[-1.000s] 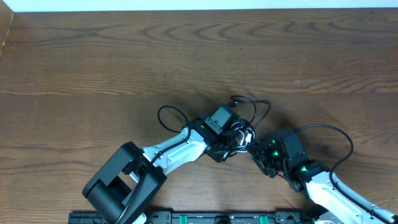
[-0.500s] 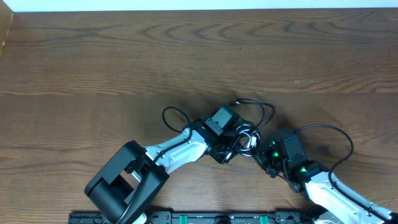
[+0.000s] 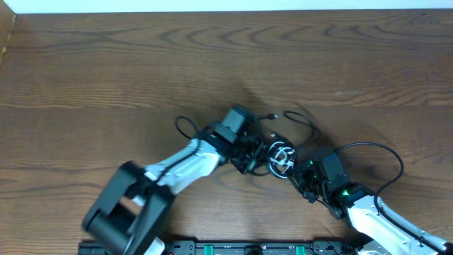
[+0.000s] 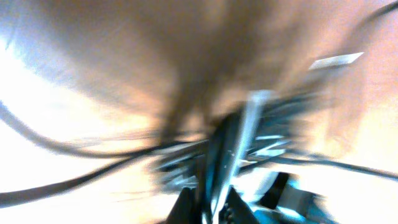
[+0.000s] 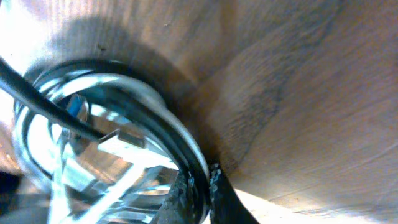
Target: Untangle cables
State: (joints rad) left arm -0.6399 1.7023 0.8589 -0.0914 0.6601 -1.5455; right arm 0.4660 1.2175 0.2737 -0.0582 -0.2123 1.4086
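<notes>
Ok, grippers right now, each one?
Left gripper: shut on the cable bundle.
Right gripper: shut on the same cable bundle.

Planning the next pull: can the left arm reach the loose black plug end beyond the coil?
Probably not yet: the left gripper is shut on the cables; nothing covers the plug end, but it must let go first.

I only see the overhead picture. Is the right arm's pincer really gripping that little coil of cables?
Observer: Yes. Its wrist camera shows the right pincer shut on black strands of the cables at the coil's rim.
Operator: Anything inside the coil?
Observer: A flat silver plug lies within the loop.
Operator: And the other arm?
Observer: The left pincer is blurred in its own view; strands seem to rise from between its shut tips.
</notes>
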